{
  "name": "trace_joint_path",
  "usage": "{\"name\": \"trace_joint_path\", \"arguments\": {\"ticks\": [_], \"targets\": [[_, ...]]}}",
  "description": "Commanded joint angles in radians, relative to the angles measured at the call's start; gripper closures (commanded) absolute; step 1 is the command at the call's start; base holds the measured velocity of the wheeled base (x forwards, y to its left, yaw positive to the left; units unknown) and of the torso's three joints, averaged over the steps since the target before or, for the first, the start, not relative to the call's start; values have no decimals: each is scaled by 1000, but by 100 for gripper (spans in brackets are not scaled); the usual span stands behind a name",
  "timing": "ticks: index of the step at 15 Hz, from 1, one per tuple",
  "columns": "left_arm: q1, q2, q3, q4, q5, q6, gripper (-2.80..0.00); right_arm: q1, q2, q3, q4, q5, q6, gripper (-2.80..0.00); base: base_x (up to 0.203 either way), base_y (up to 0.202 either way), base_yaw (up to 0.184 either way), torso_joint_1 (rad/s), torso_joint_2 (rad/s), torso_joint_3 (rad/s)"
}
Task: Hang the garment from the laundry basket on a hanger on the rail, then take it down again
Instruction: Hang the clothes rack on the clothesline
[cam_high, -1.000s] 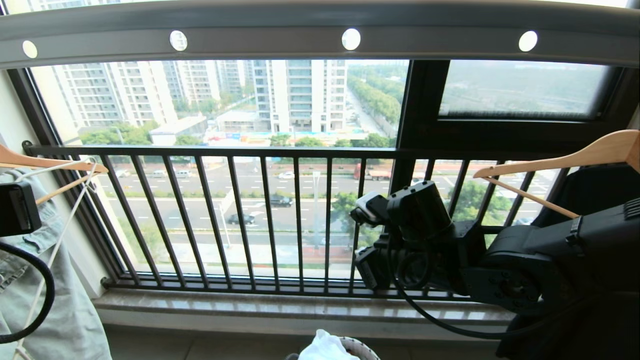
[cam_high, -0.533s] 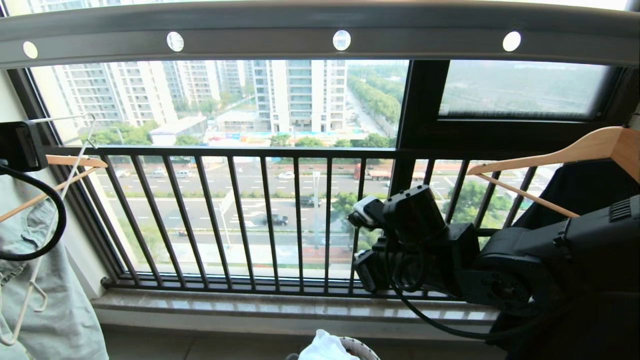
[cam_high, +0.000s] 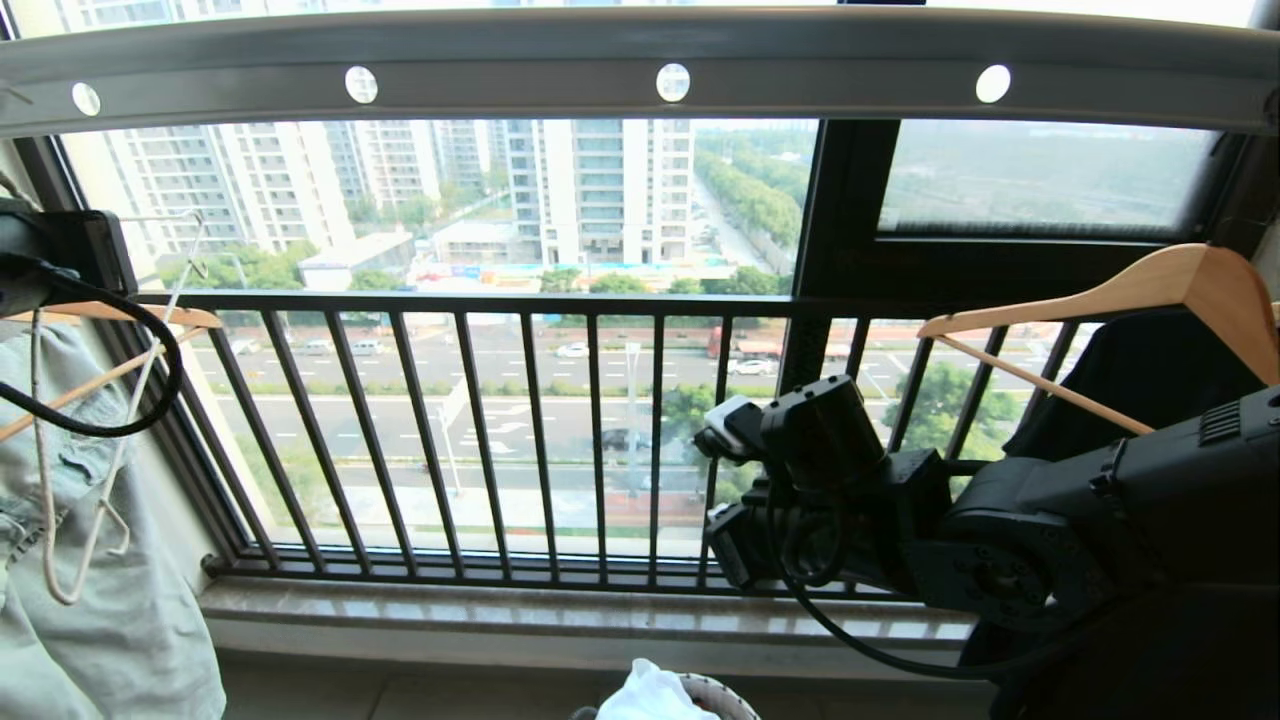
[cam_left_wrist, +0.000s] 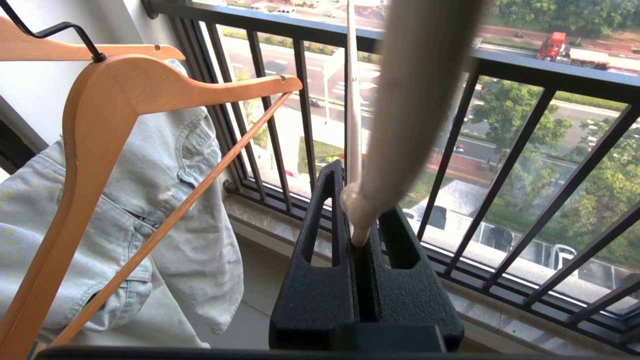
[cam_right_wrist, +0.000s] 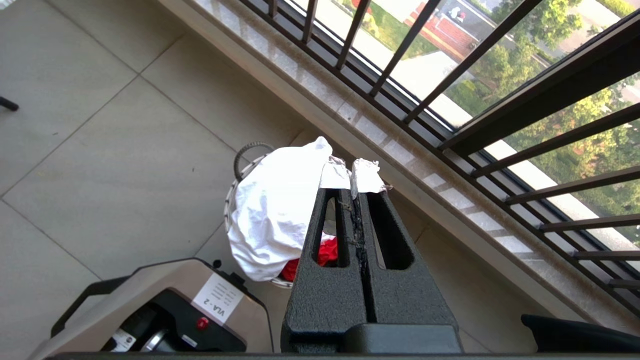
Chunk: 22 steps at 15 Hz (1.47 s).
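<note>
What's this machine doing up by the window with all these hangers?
It is at a laundry job. Its left hand is shut on a thin cream-white wire hanger, held at the far left beside a pale green-grey garment on a wooden hanger. The grey metal rail with round holes runs overhead. The white T-shirt lies in the small round white woven basket on the floor. The right hand is shut and empty.

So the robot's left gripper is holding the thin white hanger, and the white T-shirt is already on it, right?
Not quite. The left gripper does hold the hanger, but the right wrist view shows the T-shirt lying in the laundry basket on the floor.
</note>
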Motion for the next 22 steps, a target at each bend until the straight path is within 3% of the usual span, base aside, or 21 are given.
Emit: {"name": "trace_joint_path", "arguments": {"ticks": [1, 10, 13, 22], "targets": [[3, 59, -41, -1, 2, 0, 0, 0, 4, 0, -2, -1, -1, 0, 0, 0, 0, 0, 0, 0], [3, 117, -90, -15, -27, -5, 0, 0, -4, 3, 0, -1, -2, 0, 0, 0, 0, 0, 0, 0], [3, 105, -88, -15, -106, -11, 0, 0, -7, 3, -1, -1, -2, 0, 0, 0, 0, 0, 0, 0], [2, 91, -73, -15, -116, -8, 0, 0, -4, 3, -1, -1, -2, 0, 0, 0, 0, 0, 0, 0]]}}
